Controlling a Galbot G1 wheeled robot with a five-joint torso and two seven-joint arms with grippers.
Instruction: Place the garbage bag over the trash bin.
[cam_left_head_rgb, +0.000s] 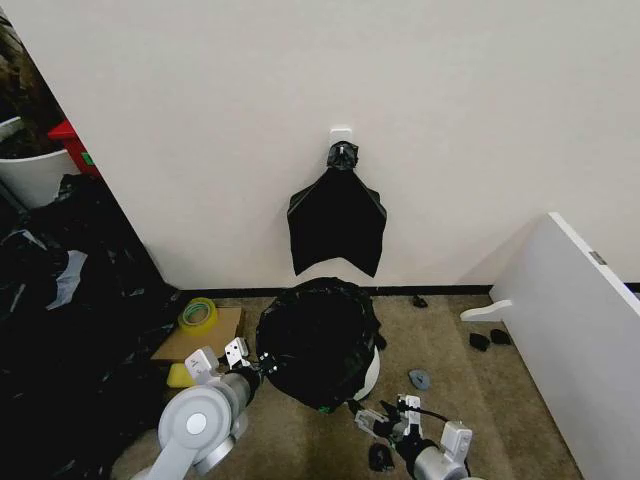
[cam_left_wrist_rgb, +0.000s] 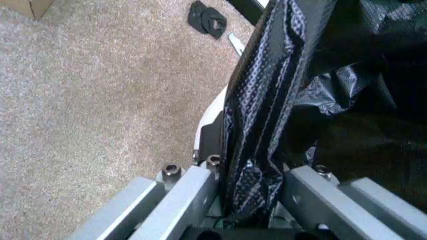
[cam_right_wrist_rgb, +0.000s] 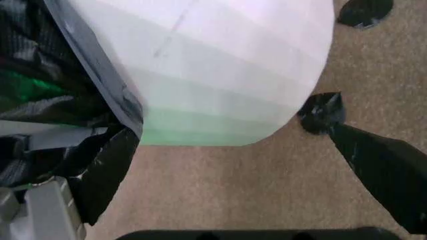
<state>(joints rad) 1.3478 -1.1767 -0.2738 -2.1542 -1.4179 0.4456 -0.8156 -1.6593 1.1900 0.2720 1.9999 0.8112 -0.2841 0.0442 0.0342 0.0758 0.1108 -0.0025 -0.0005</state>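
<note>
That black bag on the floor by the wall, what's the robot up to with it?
The robot is fitting the garbage bag over the trash bin. Both arms work low by the carpet: the left gripper is shut on a fold of the bag at its left side, and the right gripper sits at the lower right edge. The bag already covers most of the bin; some white wall shows at the right.

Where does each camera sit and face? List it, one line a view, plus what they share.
Head: up high, looking down at the wall and carpet; both arms show, left gripper and right gripper at the bag over the bin.
Left wrist: along its fingers, shut on a bag fold.
Right wrist: close by the bin wall; bag edge beside it.
Shared: bag and bin.
</note>
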